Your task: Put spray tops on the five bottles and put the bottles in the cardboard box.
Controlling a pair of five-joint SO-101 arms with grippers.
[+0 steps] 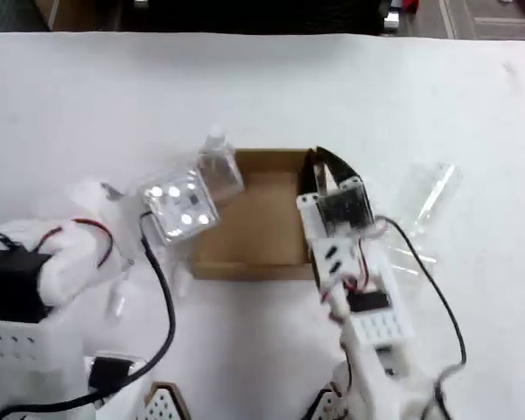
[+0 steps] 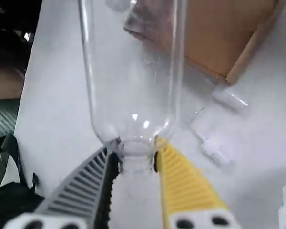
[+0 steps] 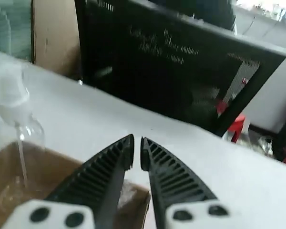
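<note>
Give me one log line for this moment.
left gripper: shut on bottle | right gripper: shut, empty, above box corner | loose bottle: lying right of box

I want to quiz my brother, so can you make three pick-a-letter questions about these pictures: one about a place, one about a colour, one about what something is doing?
1. Where is the held bottle? A) at a corner of the cardboard box B) on top of the right arm C) on the floor
2. What colour are the right gripper's fingers? A) red B) black C) green
3. What are the left gripper's fingers doing? A) spread wide, empty B) pinching the box C) clamped on the bottle
Answers: 1 A, the high view shows it by the box's corner; 2 B, both show black; 3 C, they squeeze its narrow end.
</note>
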